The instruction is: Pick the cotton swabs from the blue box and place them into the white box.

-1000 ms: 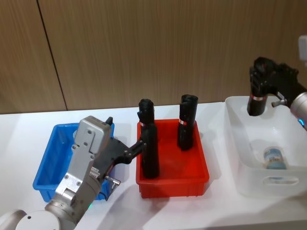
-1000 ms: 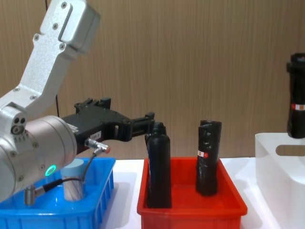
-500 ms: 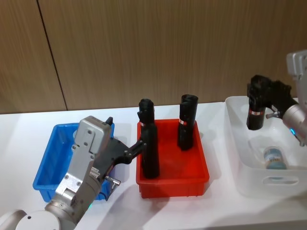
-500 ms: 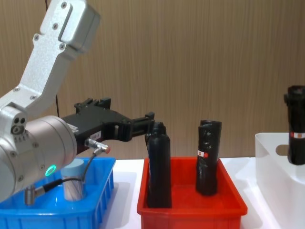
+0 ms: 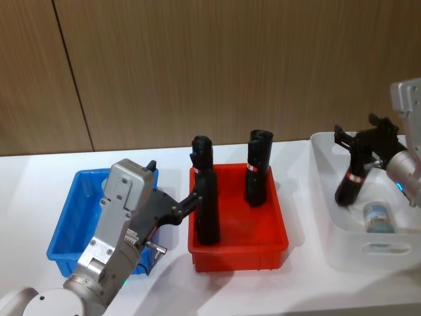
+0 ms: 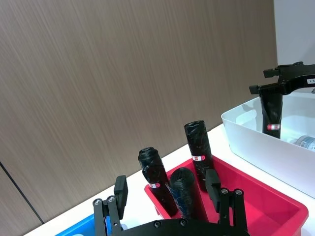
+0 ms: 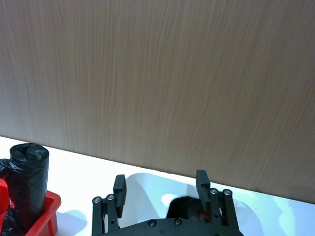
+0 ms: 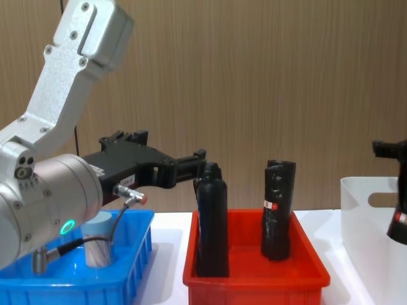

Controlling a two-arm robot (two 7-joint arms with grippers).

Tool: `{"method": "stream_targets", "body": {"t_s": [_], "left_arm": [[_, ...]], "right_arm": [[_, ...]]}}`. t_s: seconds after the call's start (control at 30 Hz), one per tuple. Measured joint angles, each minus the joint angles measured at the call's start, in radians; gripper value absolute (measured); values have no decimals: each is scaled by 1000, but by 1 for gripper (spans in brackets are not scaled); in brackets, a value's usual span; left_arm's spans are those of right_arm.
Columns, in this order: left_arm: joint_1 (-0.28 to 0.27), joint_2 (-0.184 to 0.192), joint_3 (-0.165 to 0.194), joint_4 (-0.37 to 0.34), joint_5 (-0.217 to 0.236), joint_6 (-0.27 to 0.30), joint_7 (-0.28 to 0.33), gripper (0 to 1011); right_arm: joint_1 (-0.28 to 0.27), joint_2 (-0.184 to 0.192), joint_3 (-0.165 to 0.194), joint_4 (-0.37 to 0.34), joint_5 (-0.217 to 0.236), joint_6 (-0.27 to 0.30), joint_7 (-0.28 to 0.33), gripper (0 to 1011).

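Head view: the right gripper [image 5: 360, 139] hangs spread over the white box [image 5: 329, 217], a black cylinder [image 5: 349, 182] leaning inside beside a swab jar [image 5: 378, 217]. Left of it, past the red bin [image 5: 237, 245], the left gripper [image 5: 191, 201] is spread.

Chest view: another swab jar [image 8: 98, 240] stands in the blue box [image 8: 137, 257].

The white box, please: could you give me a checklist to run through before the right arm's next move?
1. Right gripper open: ok.
2. White box holds only cotton swabs: not ok; a black cylinder leans inside it, beside a cotton swab jar.
3. Right gripper free of that cylinder: cannot tell; its top sits between the spread fingers.
4. Blue box has a jar to fetch: ok; a second cotton swab jar stands in it.
5. Left gripper open: ok; it is over the red bin.
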Motion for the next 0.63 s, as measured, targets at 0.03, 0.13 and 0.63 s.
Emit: {"method": "stream_targets", "body": {"t_s": [0.03, 0.13, 0.63], "left_arm": [[0, 0, 0, 0, 0, 0, 0, 1004], [0, 0, 0, 0, 0, 0, 0, 1004], [0, 0, 0, 0, 0, 0, 0, 1004]], "right_arm": [[0, 0, 0, 0, 0, -1, 0, 905], [-4, 1, 2, -1, 0, -4, 0, 980], [-16, 4, 6, -11, 5, -9, -2, 1002]]}}
